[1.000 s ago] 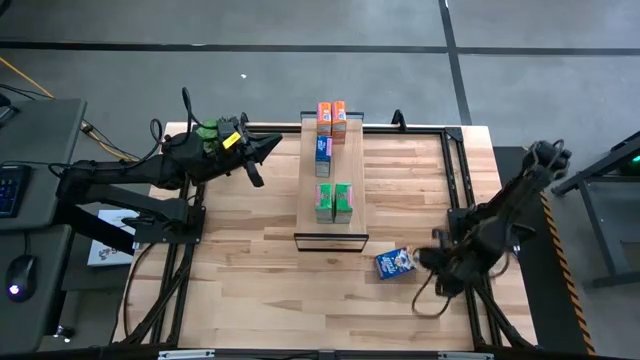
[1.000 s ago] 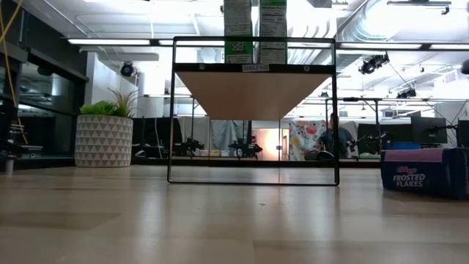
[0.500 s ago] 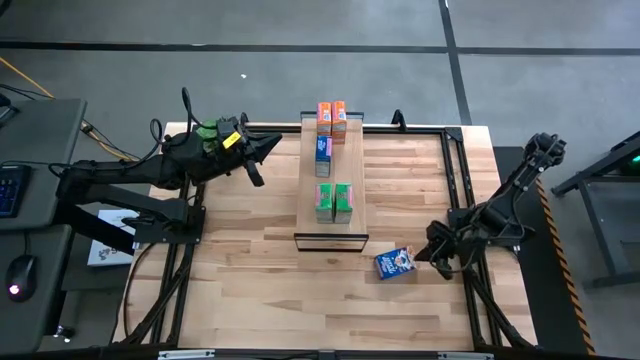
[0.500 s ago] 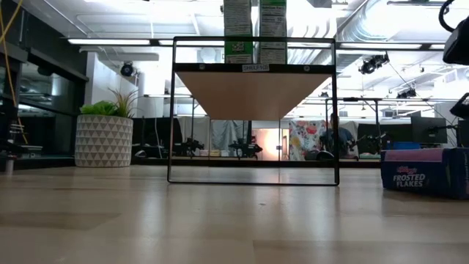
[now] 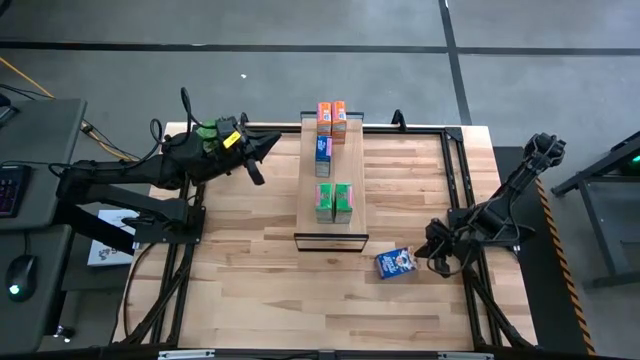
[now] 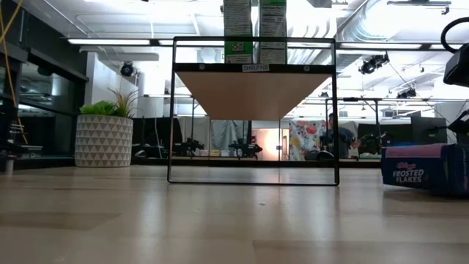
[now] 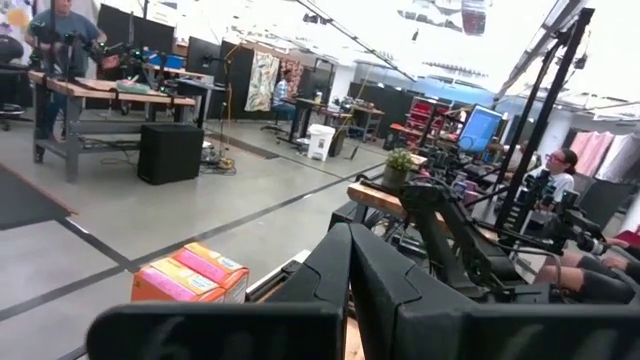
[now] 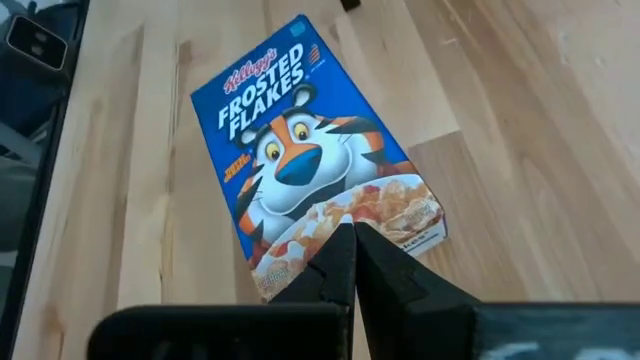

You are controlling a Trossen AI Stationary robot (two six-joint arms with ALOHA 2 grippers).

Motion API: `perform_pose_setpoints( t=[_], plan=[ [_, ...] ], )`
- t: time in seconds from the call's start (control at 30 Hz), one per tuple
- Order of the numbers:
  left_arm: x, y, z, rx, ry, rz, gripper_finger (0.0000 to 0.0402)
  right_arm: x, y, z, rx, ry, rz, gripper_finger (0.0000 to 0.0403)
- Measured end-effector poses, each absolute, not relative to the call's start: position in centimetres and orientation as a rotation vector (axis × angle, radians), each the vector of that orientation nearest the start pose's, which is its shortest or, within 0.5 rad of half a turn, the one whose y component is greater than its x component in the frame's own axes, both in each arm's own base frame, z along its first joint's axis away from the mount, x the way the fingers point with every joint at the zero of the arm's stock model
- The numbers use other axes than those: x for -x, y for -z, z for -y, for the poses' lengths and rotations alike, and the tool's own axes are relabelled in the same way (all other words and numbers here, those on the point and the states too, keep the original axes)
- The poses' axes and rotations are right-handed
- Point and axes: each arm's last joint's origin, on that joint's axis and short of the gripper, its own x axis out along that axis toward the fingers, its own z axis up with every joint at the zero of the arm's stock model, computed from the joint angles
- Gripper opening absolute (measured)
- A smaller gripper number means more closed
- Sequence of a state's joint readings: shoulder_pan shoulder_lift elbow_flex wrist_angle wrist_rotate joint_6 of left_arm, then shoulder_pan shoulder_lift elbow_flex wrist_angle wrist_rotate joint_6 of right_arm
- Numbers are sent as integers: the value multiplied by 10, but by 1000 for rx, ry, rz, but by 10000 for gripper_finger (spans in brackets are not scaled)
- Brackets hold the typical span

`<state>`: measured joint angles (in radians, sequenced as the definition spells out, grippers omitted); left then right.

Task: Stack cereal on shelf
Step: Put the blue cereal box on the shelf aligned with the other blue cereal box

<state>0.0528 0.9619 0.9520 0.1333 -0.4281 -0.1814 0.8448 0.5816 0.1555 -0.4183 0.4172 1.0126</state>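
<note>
Lying flat, blue Frosted Flakes box (image 8: pixel 318 180), Kellogg's label

L gripper (image 5: pixel 274 146) closed; R gripper (image 5: pixel 432 258) closed, low

A wide light-wood table (image 5: pixel 250 260) fills the middle of the overhead view, standing on a grey floor (image 5: pixel 520 60) crossed by dark lines. At the far left edge sit a dark desk (image 5: pixel 30 170), part of a keyboard (image 5: pixel 8 190) and a computer mouse (image 5: pixel 15 290).

At table height, a green plant in a white patterned pot (image 6: pixel 105 139) stands at the left, with ceiling lights (image 6: pixel 121 42) overhead. A seated person (image 6: pixel 333 139) shows far back in the room.

Another view into the room shows a workbench (image 7: pixel 110 95), a black box (image 7: pixel 170 152) on the floor beside it, a white bin (image 7: pixel 320 142), a small potted plant (image 7: pixel 398 165) and a blue screen (image 7: pixel 478 128).
</note>
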Motion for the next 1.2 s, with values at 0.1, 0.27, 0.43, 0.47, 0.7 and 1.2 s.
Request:
perform_pose_setpoints(
  t=[0.1, 0.27, 0.43, 0.47, 0.7, 1.2],
  plan=[
    [-207, -389, -23, 201, -476, 166, 0, -81, -131, -74, -430, -23, -804, 0],
    [-207, -389, -23, 202, -475, 166, 0, -79, -129, -72, -400, -26, -843, 0],
    [-207, -389, -23, 228, -473, 172, 0, -78, -129, -72, -385, -37, -854, 0],
    [-207, -389, -23, 228, -473, 172, 0, -78, -128, -72, -386, -39, -859, 0],
    [-207, -389, -23, 228, -473, 172, 0, -75, -125, -74, -395, -112, -957, 0],
    [-207, -389, -23, 227, -472, 171, 0, -78, -128, -76, -433, -124, -903, 0]
  ],
)
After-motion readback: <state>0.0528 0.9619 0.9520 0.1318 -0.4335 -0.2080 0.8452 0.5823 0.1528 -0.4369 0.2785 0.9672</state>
